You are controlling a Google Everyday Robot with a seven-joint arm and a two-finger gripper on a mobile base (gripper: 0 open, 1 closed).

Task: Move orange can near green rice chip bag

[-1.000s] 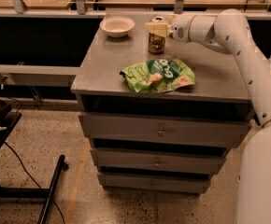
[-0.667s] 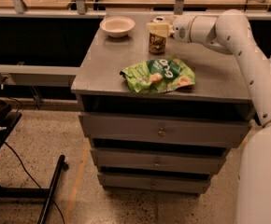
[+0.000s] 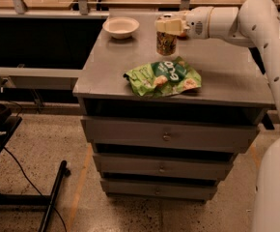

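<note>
The orange can [image 3: 166, 43], tan-gold with dark print, stands upright on the grey cabinet top [image 3: 227, 76], just behind the green rice chip bag [image 3: 163, 77]. The bag lies flat near the cabinet's front edge. My gripper [image 3: 168, 25] reaches in from the right on the white arm and is closed around the can's top part, hiding its silver lid. The can's base looks at or just above the surface, a short gap from the bag's back edge.
A white bowl [image 3: 121, 27] sits at the back left of the cabinet top. The cabinet has drawers [image 3: 166, 137] below. A counter with clutter runs behind. A black stand base [image 3: 53, 197] and cable lie on the floor at left.
The gripper has closed; the gripper and can have shifted a little, still behind the bag.
</note>
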